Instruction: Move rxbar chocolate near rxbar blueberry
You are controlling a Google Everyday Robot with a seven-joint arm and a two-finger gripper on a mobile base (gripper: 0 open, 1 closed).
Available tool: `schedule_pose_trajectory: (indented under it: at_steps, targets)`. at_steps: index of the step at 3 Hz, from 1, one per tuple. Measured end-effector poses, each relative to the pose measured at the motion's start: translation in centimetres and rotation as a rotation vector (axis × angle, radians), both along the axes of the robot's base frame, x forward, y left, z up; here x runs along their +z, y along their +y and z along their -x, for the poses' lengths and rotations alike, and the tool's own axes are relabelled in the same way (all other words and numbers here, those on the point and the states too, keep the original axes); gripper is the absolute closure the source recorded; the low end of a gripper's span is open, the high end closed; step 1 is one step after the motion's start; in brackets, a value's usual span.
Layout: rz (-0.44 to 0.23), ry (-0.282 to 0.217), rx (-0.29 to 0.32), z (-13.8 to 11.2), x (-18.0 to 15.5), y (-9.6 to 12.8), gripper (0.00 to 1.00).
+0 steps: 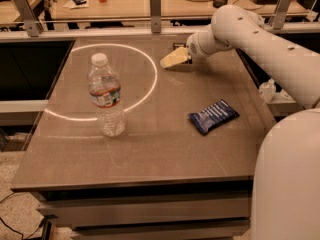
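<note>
The rxbar blueberry [214, 116], a dark-blue wrapper with pale lettering, lies flat on the right part of the table [165, 154]. My gripper [174, 59], pale yellow at its tip, is low over the far middle of the table, well beyond the blue wrapper. A small black thing [178, 46] peeks out just behind the gripper. It looks like the rxbar chocolate, and most of it is hidden by the gripper. I cannot tell whether the gripper touches it.
A clear plastic water bottle [106, 98] with a white cap stands upright on the left part of the table. A bright ring of light lies across the far left. A rail and another cluttered table [125, 4] run behind the far edge.
</note>
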State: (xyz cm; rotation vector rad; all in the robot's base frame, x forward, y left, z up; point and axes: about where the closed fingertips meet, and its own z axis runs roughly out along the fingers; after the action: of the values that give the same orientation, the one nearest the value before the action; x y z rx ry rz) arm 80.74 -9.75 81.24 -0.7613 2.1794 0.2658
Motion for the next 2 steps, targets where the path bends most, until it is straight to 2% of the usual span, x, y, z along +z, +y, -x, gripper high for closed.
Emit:
schedule_pose_trajectory:
  at_steps: [2]
  targets:
    - [0.000, 0.000, 0.000, 0.00, 0.64, 0.00, 0.86]
